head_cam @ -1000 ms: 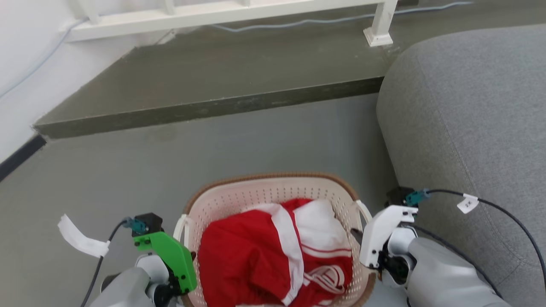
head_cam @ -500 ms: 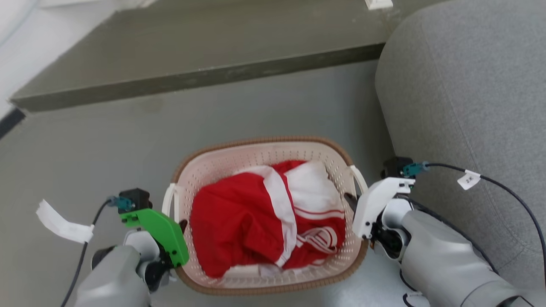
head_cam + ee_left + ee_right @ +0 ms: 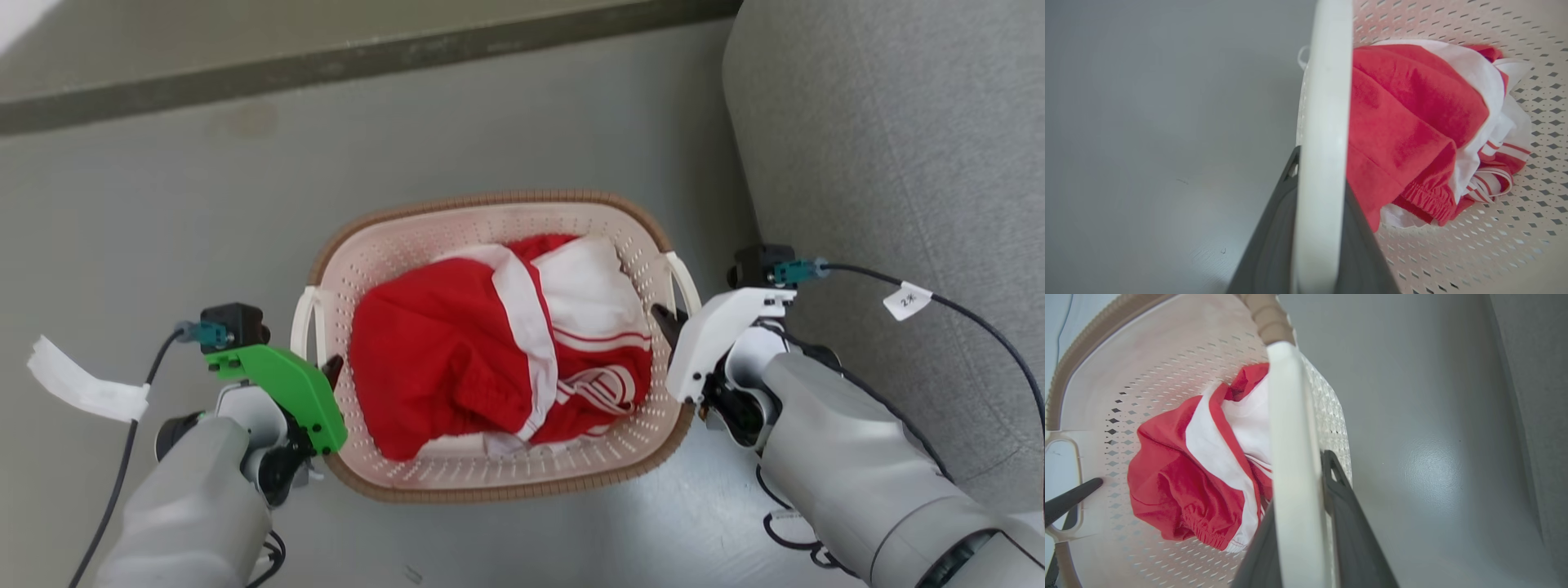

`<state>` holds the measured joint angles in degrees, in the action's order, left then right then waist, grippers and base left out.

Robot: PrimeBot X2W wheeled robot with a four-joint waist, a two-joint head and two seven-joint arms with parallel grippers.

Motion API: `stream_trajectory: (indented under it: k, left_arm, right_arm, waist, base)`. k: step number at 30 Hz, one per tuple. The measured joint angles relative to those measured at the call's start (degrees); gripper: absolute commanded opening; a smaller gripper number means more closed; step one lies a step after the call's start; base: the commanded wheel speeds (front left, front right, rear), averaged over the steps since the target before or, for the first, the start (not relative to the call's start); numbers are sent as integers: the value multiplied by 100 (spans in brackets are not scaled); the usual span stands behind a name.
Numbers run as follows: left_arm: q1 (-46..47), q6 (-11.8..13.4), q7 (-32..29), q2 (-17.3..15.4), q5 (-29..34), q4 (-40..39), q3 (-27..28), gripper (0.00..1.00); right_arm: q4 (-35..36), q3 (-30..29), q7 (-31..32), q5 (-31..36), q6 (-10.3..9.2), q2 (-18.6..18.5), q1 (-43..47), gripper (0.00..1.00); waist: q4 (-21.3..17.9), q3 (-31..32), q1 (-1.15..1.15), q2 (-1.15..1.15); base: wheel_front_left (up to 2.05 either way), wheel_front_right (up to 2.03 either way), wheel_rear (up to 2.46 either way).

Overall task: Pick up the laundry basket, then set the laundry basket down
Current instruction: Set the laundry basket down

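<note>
A smooth grey floor (image 3: pixel 531 122) runs under everything and carries a pale glare near the robot. Closest in the head view, two pale forearms rise from the bottom corners. The left gripper (image 3: pixel 331 369), under a green cover (image 3: pixel 282 388), meets the left handle (image 3: pixel 304 318) of the basket (image 3: pixel 490 198). In the left wrist view its two dark fingers (image 3: pixel 1274 228) press on either side of that white bar, so the jaws are closed on the handle. The right gripper (image 3: pixel 663 317), under a white cover (image 3: pixel 718 335), does the same at the right handle (image 3: pixel 684 282). The right wrist view shows one finger (image 3: pixel 1347 514) on the outer face of the bar and the other against its inner face, clamped shut on it. A dark cable with a white tag (image 3: pixel 77 388) trails off the left wrist. A second cable with its own tag (image 3: pixel 906 300) loops off the right wrist.

The basket sits between the two grippers, in the middle of the head view, with its long sides across the picture. I cannot tell whether its base touches the floor or hangs clear of it. Inside lies a crumpled red garment (image 3: pixel 457 359) with white panels and stripes, covering most of the perforated bottom.

A grey sofa (image 3: pixel 898 122) stands just beside the basket on the right, its rounded side near the right handle. Farthest off, a dark step edge (image 3: pixel 326 57) crosses the top of the head view.
</note>
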<state>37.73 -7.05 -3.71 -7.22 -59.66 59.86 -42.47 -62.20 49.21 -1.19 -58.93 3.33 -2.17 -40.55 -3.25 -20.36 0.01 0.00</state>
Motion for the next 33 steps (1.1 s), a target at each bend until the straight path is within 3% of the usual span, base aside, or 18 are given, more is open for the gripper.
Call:
stream_trajectory:
  k: [33]
  left_arm:
    - [877, -52, 235, -346, 85, -322, 30, 0]
  right_arm:
    - [123, 60, -643, 153, -100, 15, -1020, 0]
  waist:
    - [-46, -1777, 0, 0]
  base:
    - [0, 0, 0]
